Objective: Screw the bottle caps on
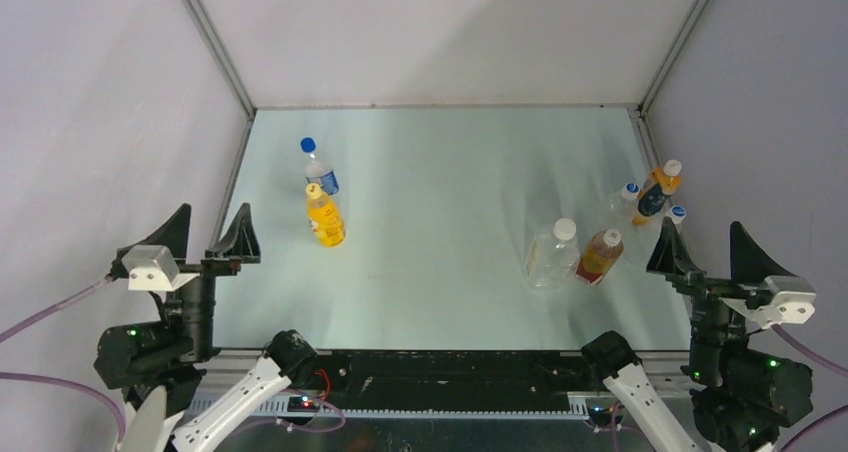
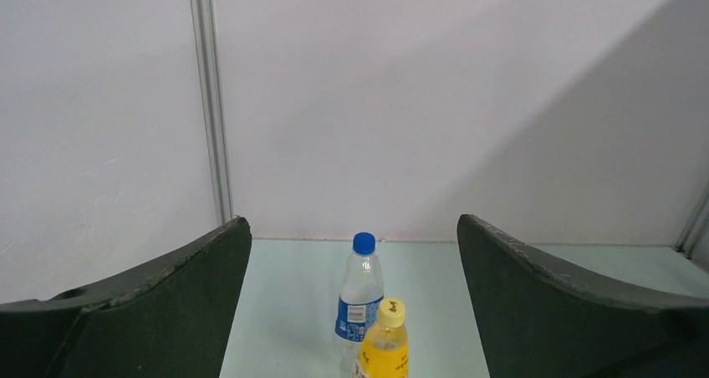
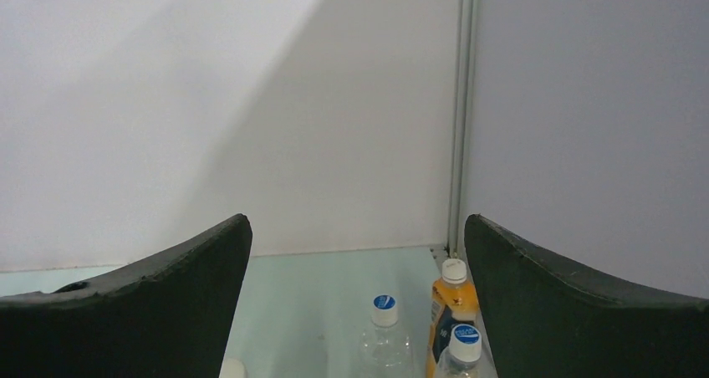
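Note:
The wide clear bottle (image 1: 550, 260) stands right of the table's middle with a white cap (image 1: 565, 229) on its neck. Beside it on the right leans the brown-drink bottle (image 1: 598, 259), also topped by a white cap (image 1: 612, 238). One white cap (image 3: 232, 368) peeks in at the bottom edge of the right wrist view. My right gripper (image 1: 700, 234) (image 3: 355, 219) hangs open to the right of both bottles, holding nothing. My left gripper (image 1: 214, 212) (image 2: 351, 221) is open and empty at the table's left edge, far from them.
A blue-capped water bottle (image 1: 320, 172) (image 2: 359, 298) and a yellow-capped orange-drink bottle (image 1: 326, 222) (image 2: 383, 349) stand ahead of the left gripper. Near the right wall stand an orange bottle (image 1: 660, 190) (image 3: 451, 298) and two clear bottles (image 1: 628, 198) (image 3: 385, 332) with blue-and-white caps.

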